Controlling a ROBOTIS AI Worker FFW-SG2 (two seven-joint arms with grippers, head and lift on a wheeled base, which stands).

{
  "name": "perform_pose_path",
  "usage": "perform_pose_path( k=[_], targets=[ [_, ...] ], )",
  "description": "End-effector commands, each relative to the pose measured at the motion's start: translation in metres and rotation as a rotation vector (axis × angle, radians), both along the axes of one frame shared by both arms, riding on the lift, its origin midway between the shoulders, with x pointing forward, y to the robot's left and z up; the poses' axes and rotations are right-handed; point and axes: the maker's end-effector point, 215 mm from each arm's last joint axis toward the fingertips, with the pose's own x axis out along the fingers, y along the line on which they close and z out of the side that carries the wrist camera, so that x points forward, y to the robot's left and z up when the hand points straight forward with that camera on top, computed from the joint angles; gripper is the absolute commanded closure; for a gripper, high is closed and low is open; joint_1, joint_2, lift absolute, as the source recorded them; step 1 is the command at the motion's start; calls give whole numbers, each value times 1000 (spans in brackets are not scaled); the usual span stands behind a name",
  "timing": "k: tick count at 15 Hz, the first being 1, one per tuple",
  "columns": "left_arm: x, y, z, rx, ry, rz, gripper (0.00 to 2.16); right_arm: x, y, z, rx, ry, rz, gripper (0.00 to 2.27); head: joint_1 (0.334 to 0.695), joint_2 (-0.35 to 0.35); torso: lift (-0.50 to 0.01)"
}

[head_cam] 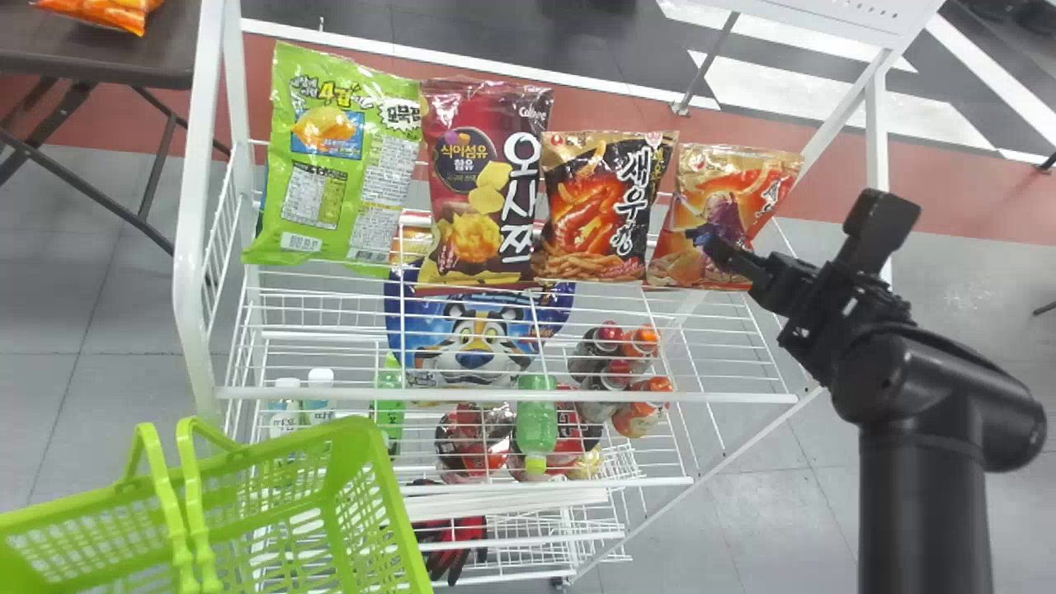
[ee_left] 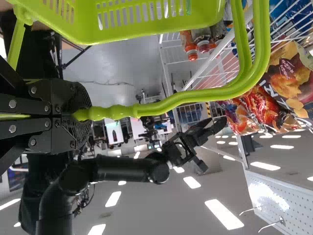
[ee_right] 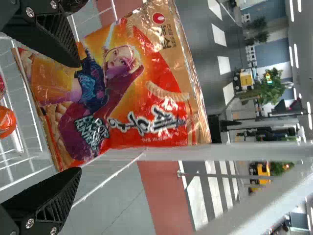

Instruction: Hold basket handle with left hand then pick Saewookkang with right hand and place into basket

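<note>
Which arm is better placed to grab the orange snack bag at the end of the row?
Probably the right: the right gripper is open and close to the snack bag, while the left gripper holds the basket handle.

Can count four snack bags [head_cam: 334, 231] in a row on one rack [head_cam: 190, 206] — plus at least one more bag [head_cam: 103, 13] on the tabletop [head_cam: 157, 66]. Lower on the rack, two white-capped bottles [head_cam: 320, 378], two green bottles [head_cam: 536, 417], two red-capped bottles [head_cam: 609, 332], two orange-capped bottles [head_cam: 646, 337], one tiger pack [head_cam: 474, 359]. One basket [head_cam: 359, 450] — two handles [head_cam: 172, 499].
</note>
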Motion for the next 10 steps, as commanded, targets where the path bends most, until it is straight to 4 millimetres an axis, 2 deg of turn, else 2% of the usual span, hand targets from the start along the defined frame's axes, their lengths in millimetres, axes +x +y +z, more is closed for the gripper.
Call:
perform_pose_path(
  k=[1,5,7,8,9,10],
  targets=[
    [-3,1,0,-12,33,4,2152,20,3,0,-16,13,8,36,695,-350,-17],
    [-4,6,-1,-8,38,12,2152,45,-6,-5,-66,31,-2,80,695,-350,-17],
    [-4,7,-1,-7,39,13,2152,54,3,-5,-94,29,29,100,695,-350,-17],
    [-4,7,-1,-7,39,13,2152,57,9,-3,-88,25,51,380,695,-350,-17],
    [-4,7,-1,-7,39,13,2152,57,12,-4,-84,24,63,809,695,-350,-17],
    [-4,7,-1,-7,39,13,2152,58,17,-6,-73,23,67,1575,695,-350,-17]
  ],
)
